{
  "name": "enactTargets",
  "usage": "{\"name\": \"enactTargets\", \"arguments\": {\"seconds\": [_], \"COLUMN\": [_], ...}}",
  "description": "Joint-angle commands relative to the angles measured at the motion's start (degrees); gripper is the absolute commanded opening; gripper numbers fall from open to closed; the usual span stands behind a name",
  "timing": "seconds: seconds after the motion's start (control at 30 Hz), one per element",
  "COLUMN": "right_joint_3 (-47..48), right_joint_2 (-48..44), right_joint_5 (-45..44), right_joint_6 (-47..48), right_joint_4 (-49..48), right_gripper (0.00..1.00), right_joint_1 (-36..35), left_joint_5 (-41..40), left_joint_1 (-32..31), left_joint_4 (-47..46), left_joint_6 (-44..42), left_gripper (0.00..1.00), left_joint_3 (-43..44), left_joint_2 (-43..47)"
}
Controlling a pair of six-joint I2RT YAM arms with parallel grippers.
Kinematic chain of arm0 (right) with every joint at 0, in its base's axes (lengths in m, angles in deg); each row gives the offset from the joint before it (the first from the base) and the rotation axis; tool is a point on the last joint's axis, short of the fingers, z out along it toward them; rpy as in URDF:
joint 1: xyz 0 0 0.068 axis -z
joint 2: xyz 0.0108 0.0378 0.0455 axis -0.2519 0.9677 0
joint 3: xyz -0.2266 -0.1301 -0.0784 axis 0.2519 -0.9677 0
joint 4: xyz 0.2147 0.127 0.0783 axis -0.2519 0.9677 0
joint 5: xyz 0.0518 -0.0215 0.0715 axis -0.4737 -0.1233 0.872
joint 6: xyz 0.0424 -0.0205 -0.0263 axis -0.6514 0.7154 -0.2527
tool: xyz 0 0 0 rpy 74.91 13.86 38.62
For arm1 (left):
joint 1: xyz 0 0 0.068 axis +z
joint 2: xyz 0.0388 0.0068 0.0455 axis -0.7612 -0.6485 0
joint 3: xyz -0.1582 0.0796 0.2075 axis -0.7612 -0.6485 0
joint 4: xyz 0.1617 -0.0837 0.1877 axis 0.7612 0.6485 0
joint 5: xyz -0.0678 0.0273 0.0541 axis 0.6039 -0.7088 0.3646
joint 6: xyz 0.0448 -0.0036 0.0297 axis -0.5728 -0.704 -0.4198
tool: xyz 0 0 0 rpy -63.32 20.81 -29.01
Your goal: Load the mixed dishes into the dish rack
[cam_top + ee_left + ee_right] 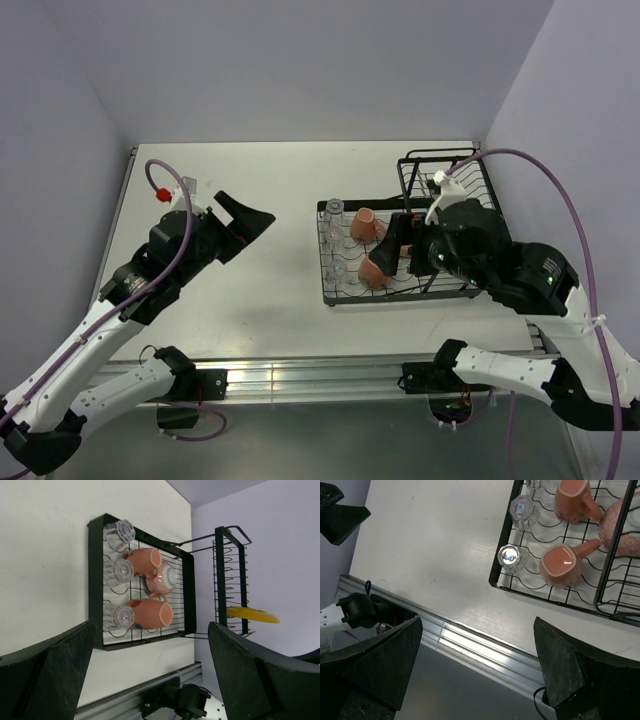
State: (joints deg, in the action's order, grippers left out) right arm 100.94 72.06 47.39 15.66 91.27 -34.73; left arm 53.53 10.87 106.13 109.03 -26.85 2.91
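The dish rack [345, 296] [96, 580] [501, 555] is a black wire tray with a taller wire section [440, 165] [230, 580] behind it. In the tray lie two salmon-pink mugs [142, 560] [152, 614] [560, 562] [365, 225], a pink bowl [165, 577] [622, 525] and three clear glasses [120, 530] [122, 570] [122, 615] [510, 557]. The yellow plate [250, 614] stands in the taller section. My right gripper [405, 245] [477, 670] hangs open and empty above the tray's near right part. The left gripper [245, 228] [150, 680] stands open and empty, well left of the rack.
A grey aluminium rail [300, 375] [485, 650] runs along the table's near edge, below the rack. The white tabletop [260, 180] ends at purple walls behind and on both sides; the rack's tall section sits close to the right wall.
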Motion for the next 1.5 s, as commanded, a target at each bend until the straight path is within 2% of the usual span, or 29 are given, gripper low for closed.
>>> {"name": "enactTargets", "arguments": {"seconds": [0.0, 0.13, 0.33, 0.5, 0.67, 0.9, 1.2, 1.47], "right_joint_3": [-3.6, -8.9, -15.5, -21.8, -28.1, -34.6, -41.3, -47.6], "right_joint_2": [-5.5, -10.0, -17.5, -22.5, -26.7, -32.0, -36.8, -43.0], "right_joint_5": [-3.4, -3.6, -1.6, -7.3, -9.3, -6.1, -2.3, 0.9], "right_joint_6": [-3.6, -3.6, -3.2, -4.3, -4.8, -3.1, -2.2, -3.4], "right_joint_4": [-5.4, -8.1, -15.4, -17.2, -20.2, -26.7, -28.8, -30.9], "right_gripper": [1.00, 1.00, 1.00, 1.00, 1.00, 1.00, 1.00, 1.00], "right_joint_1": [-1.8, -3.4, -3.9, -3.9, -3.9, -3.9, -3.9, -3.9], "left_joint_5": [3.7, 4.2, 4.0, 4.7, 4.4, 5.0, 5.8, 8.1], "left_joint_1": [0.5, 0.6, 0.6, 0.6, 0.6, 0.5, 0.6, 0.6], "left_joint_4": [-6.3, -10.2, -12.4, -12.7, -11.6, -11.0, -10.6, -15.2], "left_joint_6": [6.1, 9.4, 12.8, 13.5, 13.5, 13.9, 13.9, 14.7], "left_gripper": [0.99, 0.99, 0.99, 0.99, 0.99, 0.99, 0.99, 0.99], "left_joint_3": [-3.6, -10.6, -16.2, -18.5, -19.7, -21.7, -23.9, -27.2], "left_joint_2": [3.6, 8.6, 14.2, 16.5, 18.8, 20.7, 21.9, 21.8]}}
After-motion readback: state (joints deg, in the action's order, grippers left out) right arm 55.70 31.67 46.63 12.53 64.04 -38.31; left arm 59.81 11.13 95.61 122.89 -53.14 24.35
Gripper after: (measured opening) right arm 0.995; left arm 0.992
